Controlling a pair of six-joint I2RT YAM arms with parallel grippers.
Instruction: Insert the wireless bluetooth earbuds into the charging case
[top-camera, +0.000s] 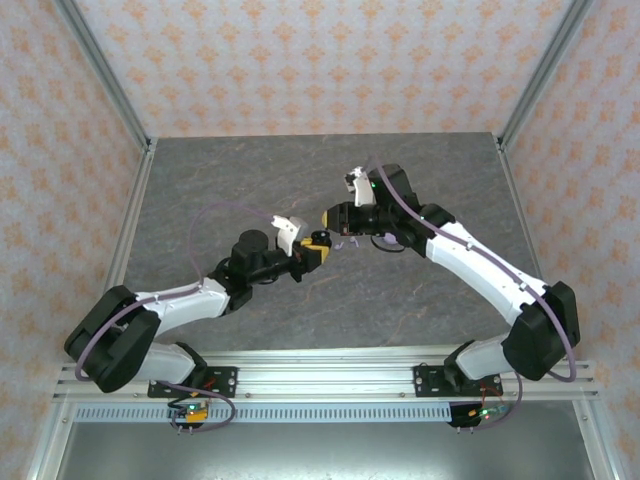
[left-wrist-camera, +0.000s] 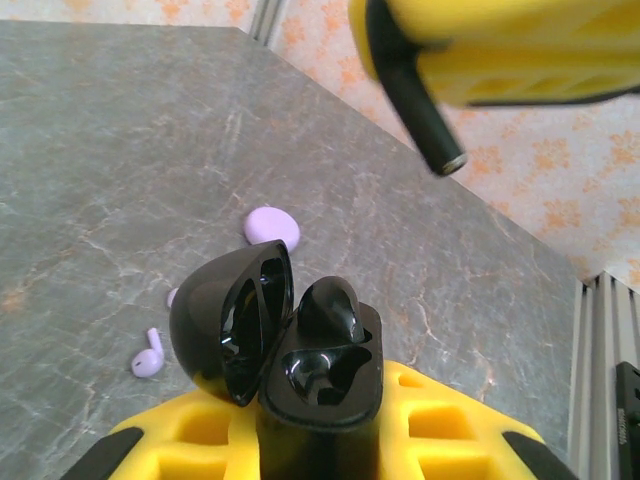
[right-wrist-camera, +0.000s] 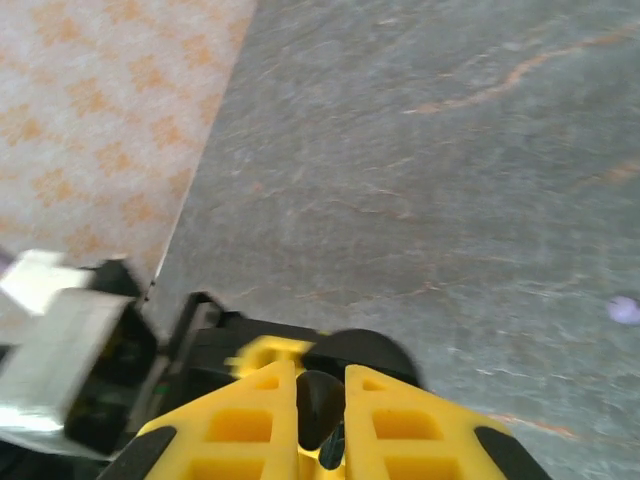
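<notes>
left gripper (left-wrist-camera: 320, 442) clamped on the open black charging case (left-wrist-camera: 205, 320) | right gripper (left-wrist-camera: 500, 50) pinching black earbud (left-wrist-camera: 422, 115), stem aimed down toward the empty slot (left-wrist-camera: 318, 372) just below

The right tool's (right-wrist-camera: 320, 372) black earbud (right-wrist-camera: 316, 402) is blurred, one lavender earbud (left-wrist-camera: 172, 297) half hidden behind the case (left-wrist-camera: 228, 322)
</notes>
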